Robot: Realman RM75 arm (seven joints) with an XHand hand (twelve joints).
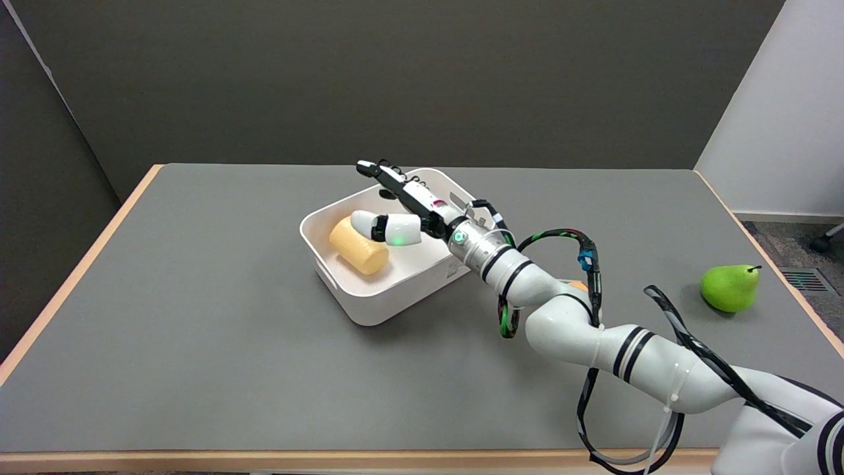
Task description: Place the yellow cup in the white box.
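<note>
Head view: the worktop [198, 343] is a grey surface with a light wood edge, set before a dark wall; the white box [369, 310] sits near its centre, turned at an angle to the worktop edges. The yellow cup [359, 249] lies on its side inside the white box, on the box floor toward the left wall, with its closed end facing the camera.

The right arm [593, 336] reaches in from the lower right, with black cables looped along it; its right hand [412, 208] is positioned over the box interior. The hand is open and holds nothing: the fingers [386, 177] extend straight toward the far rim of the box; the thumb [386, 228] points left, apart from the fingers, and lies just above the upper side of the cup; whether the thumb tip touches the cup cannot be determined. A green indicator light shows on the thumb and another at the wrist.

A green pear [728, 288] stands on the worktop near the right edge, well apart from the box and from the arm.
</note>
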